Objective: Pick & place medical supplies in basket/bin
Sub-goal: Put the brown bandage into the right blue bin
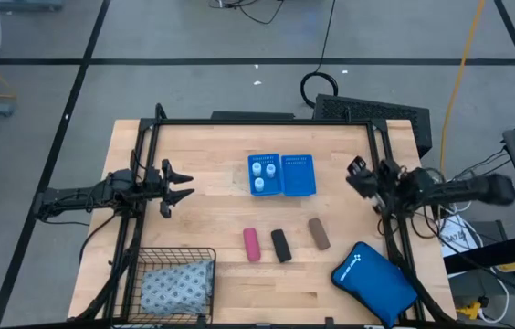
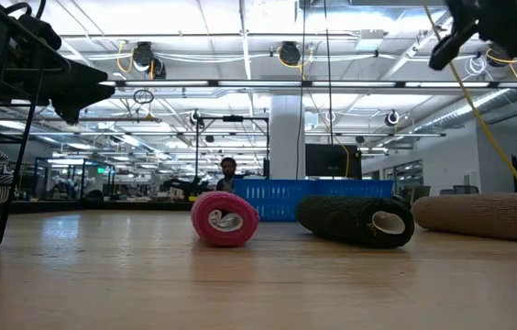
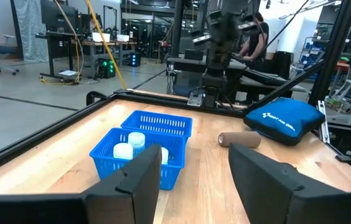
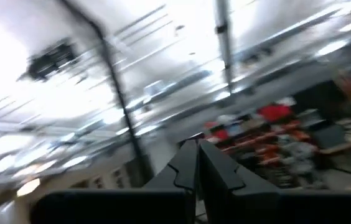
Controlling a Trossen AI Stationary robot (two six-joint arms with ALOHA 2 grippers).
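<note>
Left gripper (image 1: 181, 185) hung released at mid-left; right gripper (image 1: 358, 174) was clenched, empty, at right. Dotted pack (image 1: 177, 285) lay in the wire basket (image 1: 173, 251) lower left, vials (image 1: 263, 174) in the blue tray (image 1: 298, 175), three rolls (image 1: 281, 244) below.

two dark jointed arms, black cabling; left hand (image 1: 177, 185) fingers black, seemingly matte.

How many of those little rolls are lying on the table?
3, side by side in a row on the table, toward its front: a pink roll, a black roll in the middle, and a brown roll. None looks hidden.
</note>
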